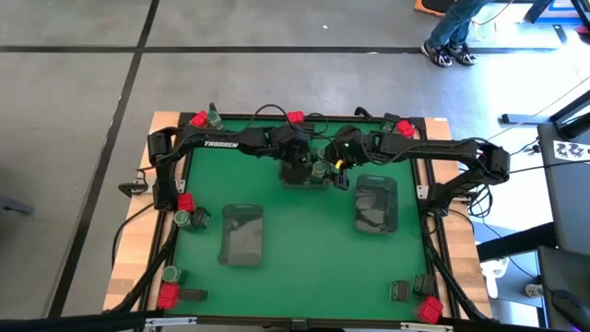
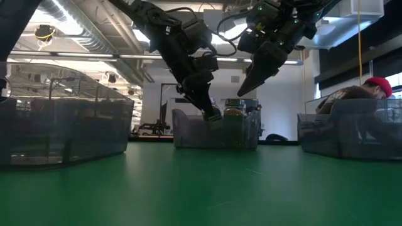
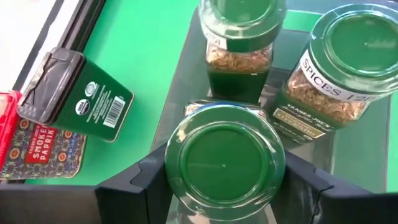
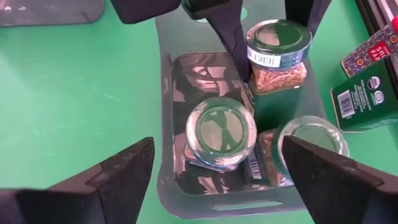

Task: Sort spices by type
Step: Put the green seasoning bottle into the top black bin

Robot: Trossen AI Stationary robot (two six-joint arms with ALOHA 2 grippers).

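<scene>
A clear grey tray point(image 1: 309, 175) stands at the table's far middle and holds three round green-lidded spice jars. My left gripper point(image 3: 224, 177) reaches down into the tray, shut on the jar nearest the far edge point(image 3: 224, 162). The other two jars point(image 3: 239, 37) point(image 3: 348, 62) stand upright on the tray floor beside it. My right gripper point(image 4: 217, 180) hangs wide open and empty above the tray, over the nearer jars point(image 4: 221, 134) point(image 4: 305, 146). A dark green tin point(image 3: 81, 93) and a red paprika box point(image 3: 37, 146) lie on the mat beside the tray. My left gripper pinches the jar between its two fingers point(image 3: 149, 180), on opposite sides just below the green lid's rim point(image 3: 180, 165). The fingers come from above, pointing down. The jar is upright inside the tray; whether its base rests on the tray floor I cannot tell.
Two more grey trays stand on the mat, one left of centre point(image 1: 242, 232) and one right of centre point(image 1: 376, 205). Loose jars, red boxes and tins lie along the left edge point(image 1: 184, 210), at both near corners point(image 1: 171, 293) point(image 1: 419, 302) and along the far edge point(image 1: 401, 124). A person sits beyond the table point(image 2: 370, 88).
</scene>
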